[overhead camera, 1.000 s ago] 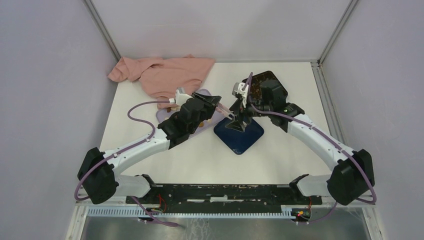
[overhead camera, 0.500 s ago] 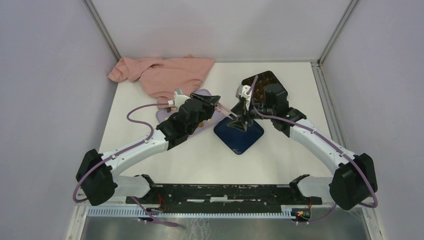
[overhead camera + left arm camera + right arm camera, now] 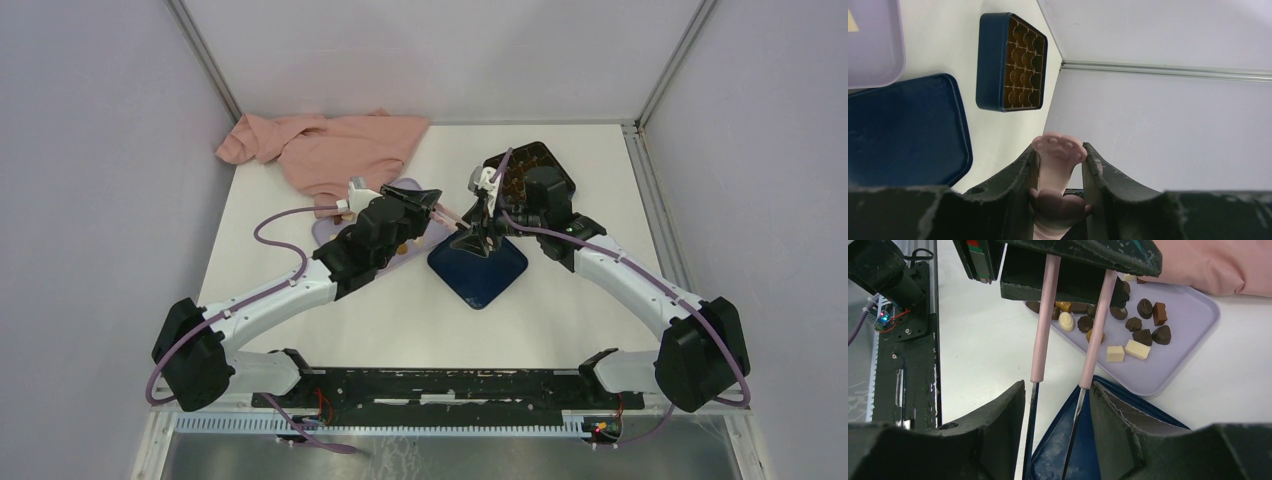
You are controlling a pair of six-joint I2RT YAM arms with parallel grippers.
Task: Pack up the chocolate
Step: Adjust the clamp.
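Observation:
The chocolate (image 3: pixel 1128 325) is several dark, light brown and cream pieces lying on the lilac tray (image 3: pixel 1188 310). My left gripper (image 3: pixel 1059 150) is shut on pink tongs (image 3: pixel 1058 150), whose paw-shaped ends show between its fingers. In the right wrist view the tongs (image 3: pixel 1040 320) reach out of the left gripper as two pink arms that thin into dark blades. My right gripper (image 3: pixel 1055 387) is open with both blades between its jaws. The right jaw touches one blade, and a gap separates the left jaw from the other. The grippers meet above the blue lid (image 3: pixel 480 272).
The dark blue box with its grid insert (image 3: pixel 520 165) sits at the back right, its cells seen in the left wrist view (image 3: pixel 1013 62). A pink cloth (image 3: pixel 330 145) lies at the back left, touching the tray's far edge. The arms' base rail runs along the near edge.
The right gripper's jaws have narrowed around the tongs' two arms, and its wrist has shifted slightly. The left gripper holds the tongs as before.

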